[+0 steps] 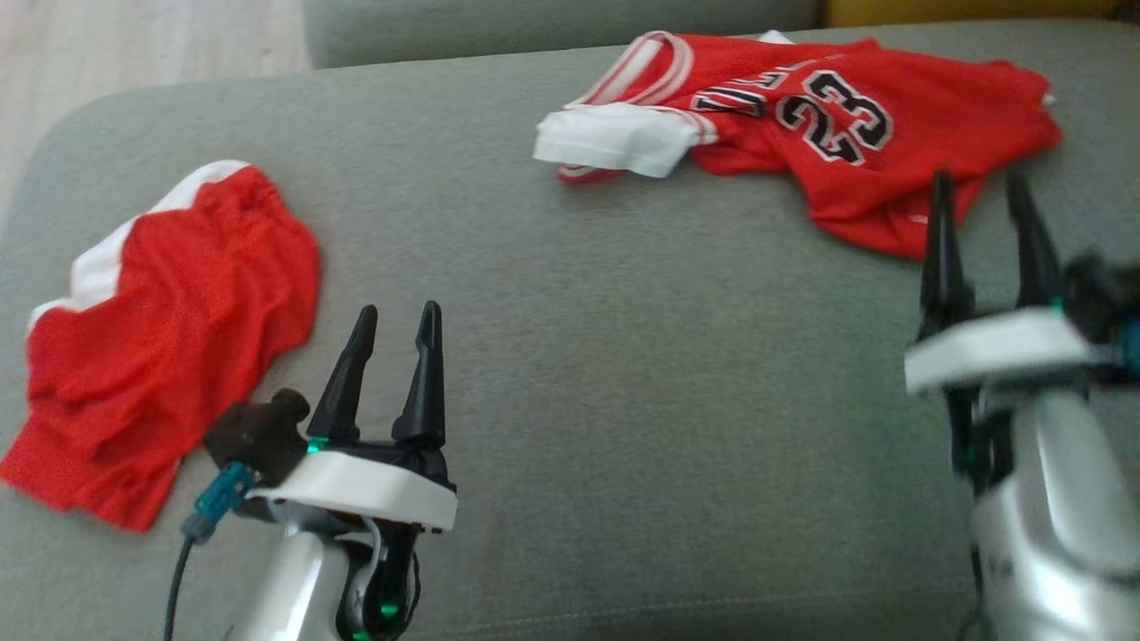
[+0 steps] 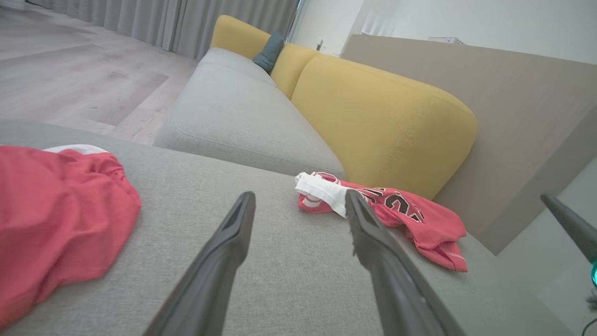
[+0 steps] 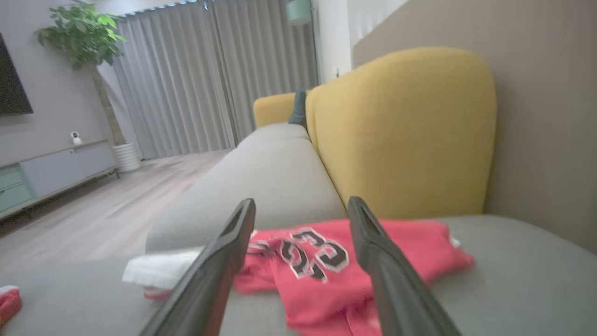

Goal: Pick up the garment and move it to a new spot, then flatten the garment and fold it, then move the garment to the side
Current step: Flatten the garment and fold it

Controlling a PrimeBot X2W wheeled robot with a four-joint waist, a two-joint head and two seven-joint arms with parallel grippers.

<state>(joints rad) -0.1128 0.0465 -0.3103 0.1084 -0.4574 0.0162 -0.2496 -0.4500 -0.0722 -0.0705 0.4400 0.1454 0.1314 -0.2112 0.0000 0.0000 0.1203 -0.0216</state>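
1. jersey [image 1: 828, 125]: red, number 23 in black and white; lying crumpled at the far right of the grey couch cushion [image 1: 579, 356]; a white part is folded over at its left end; close to the yellow backrest [image 3: 401, 130]
2. right gripper [image 1: 980, 182]: fingers spread wide, nothing between them, holding nothing; in the head view the tips overlap the near edge of the jersey; touching cloth or not, cannot tell; arm is blurred
3. left gripper [image 1: 398, 313]: fingers wide apart too, empty; over bare cushion, left of middle; well apart from the jersey
4. shorts [image 1: 160, 338]: red with a white band, rumpled; at the left end of the cushion; just beside the left gripper, on its left; fingers not touching them
5. wood floor [image 2: 70, 70] beyond the couch; grey curtains [image 3: 186, 79] behind
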